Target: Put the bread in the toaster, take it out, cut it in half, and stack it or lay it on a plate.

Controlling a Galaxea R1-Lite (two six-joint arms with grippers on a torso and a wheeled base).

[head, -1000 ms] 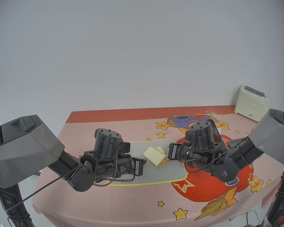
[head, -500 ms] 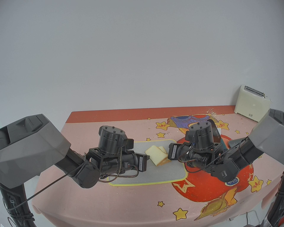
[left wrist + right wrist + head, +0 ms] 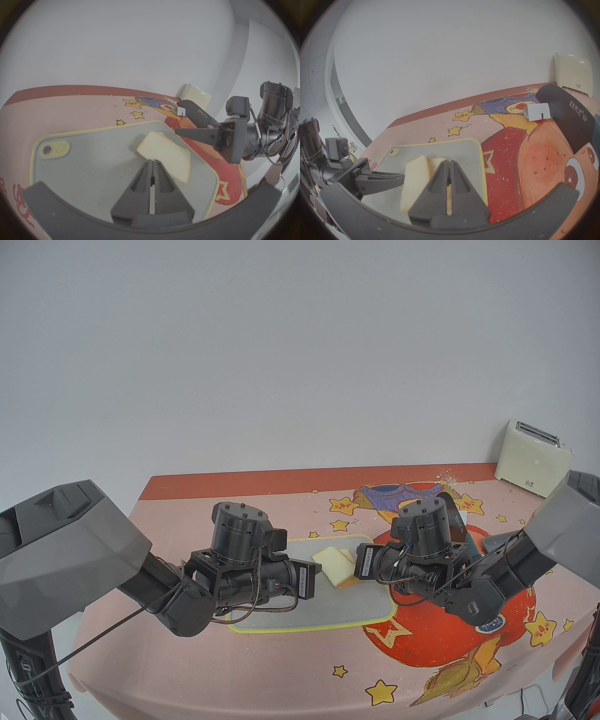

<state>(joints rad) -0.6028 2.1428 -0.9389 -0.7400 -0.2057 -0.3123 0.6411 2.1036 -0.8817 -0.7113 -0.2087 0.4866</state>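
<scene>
Cream-white bread (image 3: pixel 334 565): two cut halves, one overlapping the other, lying mid-board on the grey board (image 3: pixel 350 609), toward its right half.

Left gripper (image 3: pixel 315 574): fingers pressed together. It has travelled right across the board over the last second and now meets the bread's left edge; the upper half looks nudged slightly rightward.

Right gripper (image 3: pixel 358 564): fingers likewise together, tip at the bread's right edge, position unchanged.

Knife (image 3: pixel 565 115): black blade lying on the table, right of the board and farther off.

Toaster (image 3: pixel 532 457): far right corner, well apart.

Assessment: toasting and cutting appear done. The two closed claws now bracket the stack from either side, probably to square it up. Transfer to a plate is still outstanding.
</scene>
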